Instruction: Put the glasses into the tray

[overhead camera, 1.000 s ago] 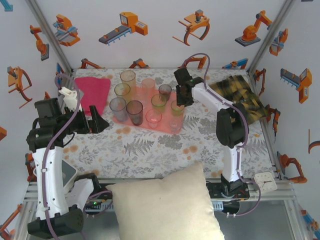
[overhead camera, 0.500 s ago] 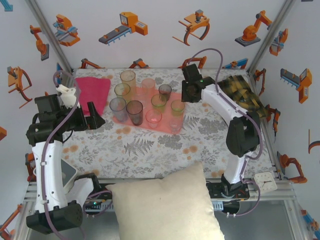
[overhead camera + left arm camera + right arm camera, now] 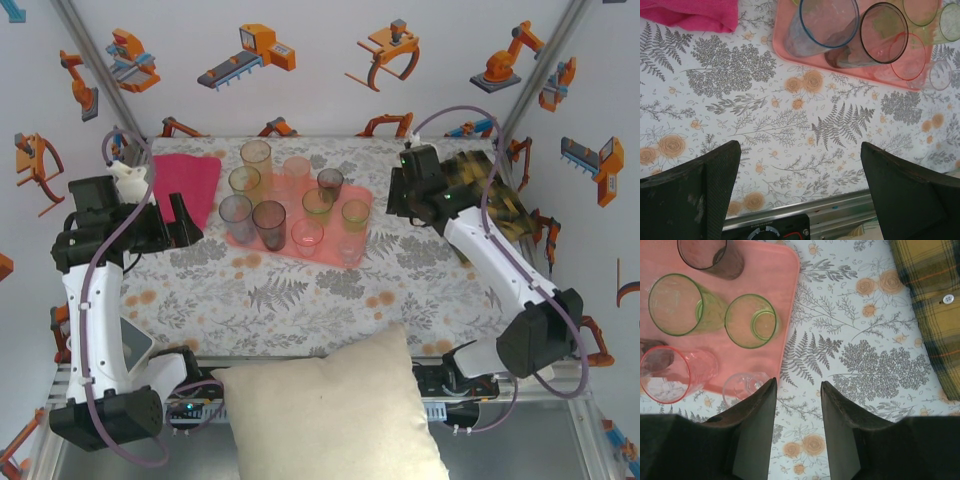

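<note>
The salmon-pink tray (image 3: 285, 248) lies at the table's back centre with several tinted glasses standing on it: green ones (image 3: 355, 215), a pink-red one (image 3: 307, 237), a dark smoky one (image 3: 269, 222) and a blue-rimmed one (image 3: 236, 215). A clear glass (image 3: 742, 387) stands at the tray's (image 3: 775, 280) near right corner. My right gripper (image 3: 798, 385) hovers over bare tablecloth just right of the tray, its jaws partly open around nothing; from above the right gripper (image 3: 395, 207) is beside the tray's right edge. My left gripper (image 3: 800, 150) is wide open and empty, left of the tray (image 3: 812, 60).
A magenta folded cloth (image 3: 185, 180) lies left of the tray. A yellow plaid shirt (image 3: 480, 190) covers the back right corner. A cream pillow (image 3: 330, 410) sits below the table's front rail. Open floral tablecloth (image 3: 300, 300) stretches in front of the tray.
My right arm has swung away from the tray's right side toward the right, its jaws a little wider. My left arm has drawn back slightly to the left.
</note>
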{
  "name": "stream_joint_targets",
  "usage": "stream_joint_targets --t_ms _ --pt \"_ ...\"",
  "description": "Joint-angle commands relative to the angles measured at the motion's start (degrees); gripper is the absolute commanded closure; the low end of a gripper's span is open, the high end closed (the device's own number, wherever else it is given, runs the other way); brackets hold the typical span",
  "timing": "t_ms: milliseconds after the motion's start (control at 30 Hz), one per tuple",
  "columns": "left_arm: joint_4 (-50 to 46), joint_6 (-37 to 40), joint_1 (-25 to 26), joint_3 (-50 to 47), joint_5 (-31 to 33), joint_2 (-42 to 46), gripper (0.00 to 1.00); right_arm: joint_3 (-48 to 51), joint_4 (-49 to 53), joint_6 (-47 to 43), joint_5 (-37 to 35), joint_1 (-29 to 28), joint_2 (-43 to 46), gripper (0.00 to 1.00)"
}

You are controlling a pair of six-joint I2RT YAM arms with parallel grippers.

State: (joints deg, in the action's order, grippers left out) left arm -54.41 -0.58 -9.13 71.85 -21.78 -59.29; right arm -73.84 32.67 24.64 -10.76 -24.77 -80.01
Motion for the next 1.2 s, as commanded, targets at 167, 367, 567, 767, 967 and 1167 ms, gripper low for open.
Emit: stream_joint_targets --t_ms 167,367,567,767,967,1167 --pt "6.5 -3.4 -2.7 -3.7 -0.6 -2.3 0.03 10.0 -1.6 5.0 0.3 0.3 7.6 0.60" --pt "14.0 -7.0 -7.7 -6.6 -8.8 -7.4 0.03 15.3 -1.3 6.9 -0.4 0.2 12.4 0.60" --pt "22.4 -12.9 -12.0 -9.2 -18.2 -15.9 0.00 17.0 0.8 8.3 -1.1 0.2 15.3 0.60" --pt "30.9 -16.3 -12.8 -10.8 -24.3 -25.0 0.04 18.9 2.2 10.0 -2.1 0.2 17.3 0.61" --pt "36.7 -17.0 -12.3 -10.5 -25.8 -34.0 0.12 22.0 2.5 12.0 -2.9 0.2 20.7 0.61" --pt "39.1 -17.6 -10.4 -7.9 -27.8 -41.9 0.30 22.7 4.9 12.9 -3.8 0.2 22.5 0.61"
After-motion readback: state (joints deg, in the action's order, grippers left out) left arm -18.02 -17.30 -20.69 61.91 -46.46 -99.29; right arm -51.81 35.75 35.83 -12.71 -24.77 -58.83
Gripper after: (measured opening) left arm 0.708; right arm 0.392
